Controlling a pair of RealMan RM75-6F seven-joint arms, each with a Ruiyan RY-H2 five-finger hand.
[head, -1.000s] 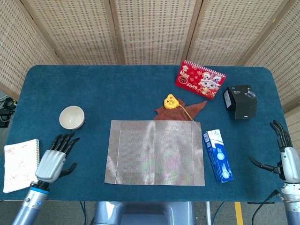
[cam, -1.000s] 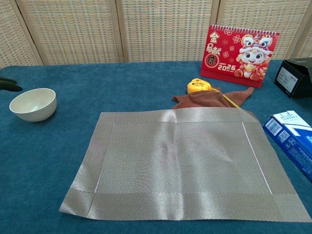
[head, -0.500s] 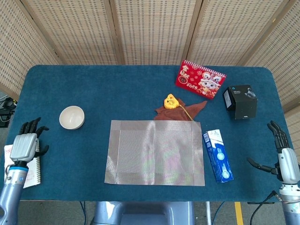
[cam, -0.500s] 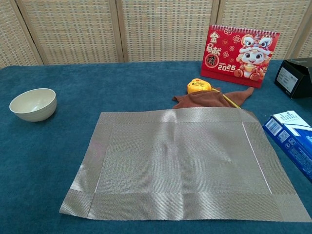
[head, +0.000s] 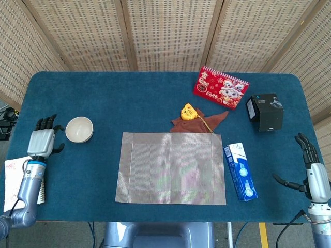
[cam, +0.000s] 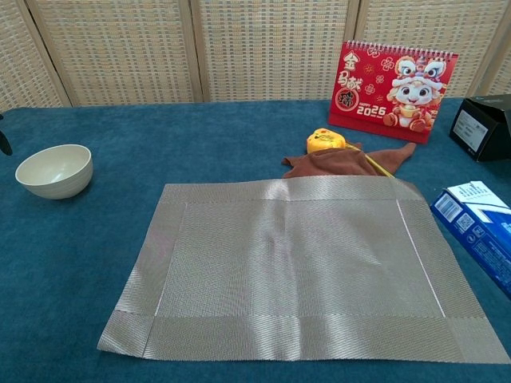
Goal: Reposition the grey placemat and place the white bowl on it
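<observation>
- The white bowl (head: 79, 129) sits upright on the table (head: 129, 98), at nine o'clock of the grey placemat (head: 171, 168), apart from it.
- Your left hand (head: 42, 140) hangs just beside the bowl at its nine o'clock, fingers (head: 46, 122) spread, holding nothing.
- Your right hand (head: 313, 173) waits far off at three o'clock, fingers apart, empty.

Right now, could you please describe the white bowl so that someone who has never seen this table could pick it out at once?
Start at the grey placemat in the middle of the blue table and look left, toward the left hand. Just beside that hand sits the white bowl, upright and empty. It is the only round, cream-white dish; the white notebook nearby is flat.
</observation>
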